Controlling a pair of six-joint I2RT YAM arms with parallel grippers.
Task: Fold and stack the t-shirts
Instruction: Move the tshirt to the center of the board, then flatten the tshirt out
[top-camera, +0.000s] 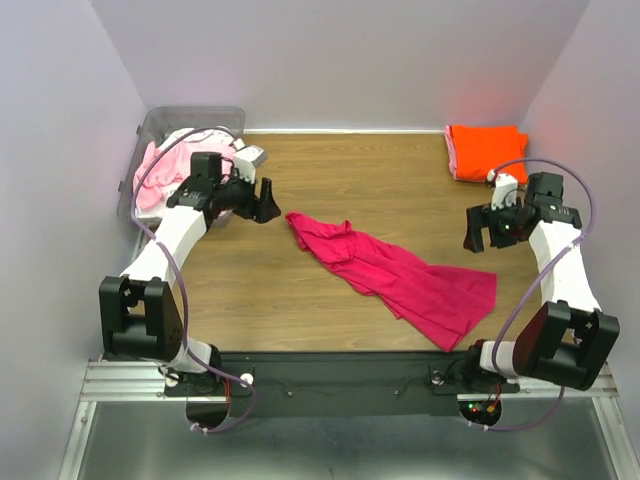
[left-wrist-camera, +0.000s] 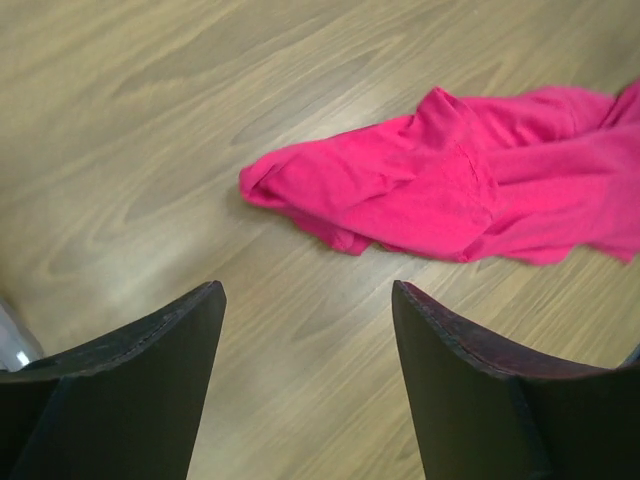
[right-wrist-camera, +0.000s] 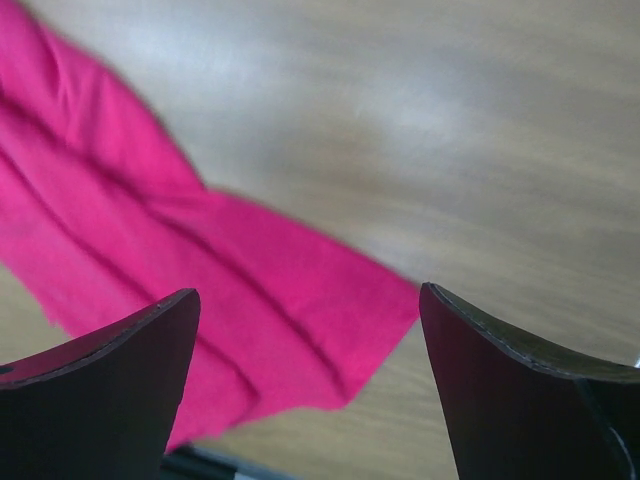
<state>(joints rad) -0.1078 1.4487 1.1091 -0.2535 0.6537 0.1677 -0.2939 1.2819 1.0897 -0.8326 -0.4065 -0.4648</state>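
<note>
- Pale pink and white t-shirts (top-camera: 158, 170) sit heaped in the clear plastic bin (top-camera: 195, 110) at the far left, apparently waiting their turn.
- Left gripper (left-wrist-camera: 305, 300), fingers apart and empty, hovers near the bunched end of the magenta t-shirt (top-camera: 400, 280), which lies crumpled diagonally mid-table.
- Right gripper (right-wrist-camera: 310, 300), jaws apart and empty, hangs over the opposite hem corner, likely for spreading.
- Orange t-shirt (top-camera: 485, 152) lies folded in the far right corner, probably starting the stack.
</note>
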